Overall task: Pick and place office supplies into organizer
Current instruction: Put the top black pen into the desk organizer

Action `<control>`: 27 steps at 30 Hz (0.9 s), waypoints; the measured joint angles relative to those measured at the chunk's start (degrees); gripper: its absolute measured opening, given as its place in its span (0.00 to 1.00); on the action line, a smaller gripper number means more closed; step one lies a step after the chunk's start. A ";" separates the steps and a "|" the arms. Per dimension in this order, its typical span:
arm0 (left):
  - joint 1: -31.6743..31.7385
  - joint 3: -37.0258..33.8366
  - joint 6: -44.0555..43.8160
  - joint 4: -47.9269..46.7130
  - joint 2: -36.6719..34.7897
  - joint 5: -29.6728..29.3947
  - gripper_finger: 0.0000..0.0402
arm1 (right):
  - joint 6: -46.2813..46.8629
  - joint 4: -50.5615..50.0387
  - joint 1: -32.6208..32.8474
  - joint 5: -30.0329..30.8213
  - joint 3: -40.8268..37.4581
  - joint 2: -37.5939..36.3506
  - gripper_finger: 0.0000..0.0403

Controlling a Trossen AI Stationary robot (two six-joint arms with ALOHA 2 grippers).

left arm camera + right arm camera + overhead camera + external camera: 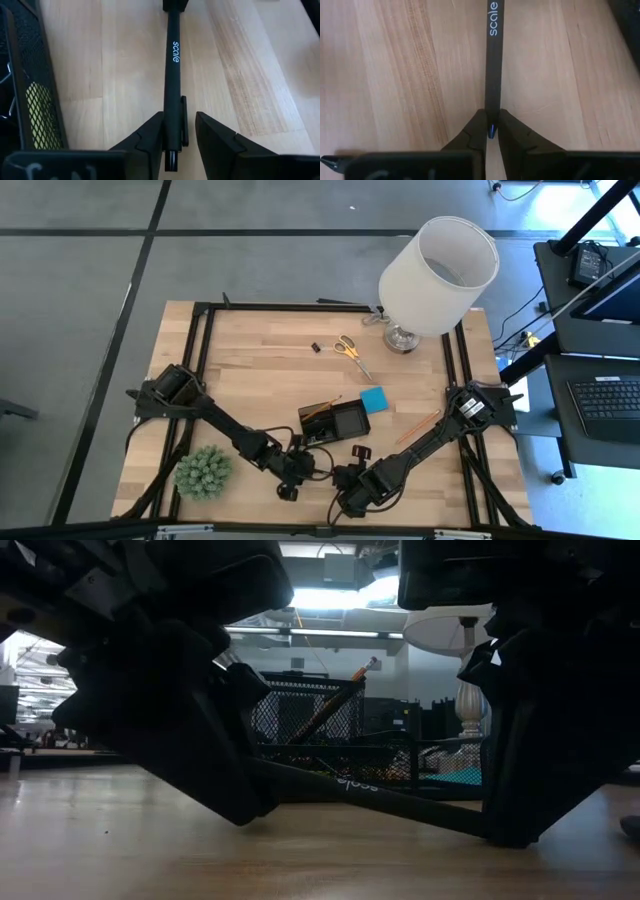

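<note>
Table: light wooden table (250, 360) with a black frame rail along its edges; both arms work close to the 6 o'clock edge.
Open room: bare wood from 9 to 12 o'clock; a big white lamp (437, 275) fills the 1 o'clock corner and a green spiky plant ball (204, 471) sits at 7 o'clock.
Pen: slim black pen with white lettering (173, 85), tilted just above the wood near 6 o'clock, its clip end higher, just beside the organizer's 6 o'clock side.
Pen axis: long axis runs roughly 9 to 3 o'clock, spanning from one pincer to the other.
Left gripper (179, 137): fingers partly apart, standing either side of the pen's clip end; one finger looks to touch the barrel, the other stands clear, so no firm grip shows.
Right gripper (491, 131): fingers narrow, pinched on the pen's tip end.
Organizer: low black mesh tray with compartments (335, 421), at table centre toward 5 o'clock; an orange pencil (335, 700) leans tilted in it.
Blue pad: bright blue square pad (373, 400), just beside the organizer at its 2 o'clock.
Scissors: yellow-handled scissors (350, 352), at 12 o'clock of the organizer, well apart.
Loose pencil: orange pencil (418, 427) lying at 3 o'clock, near the right arm.
</note>
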 joint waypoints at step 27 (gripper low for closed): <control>0.82 0.09 -0.54 1.22 -0.11 0.80 0.11 | -0.41 -0.04 0.02 -0.03 0.00 0.00 0.10</control>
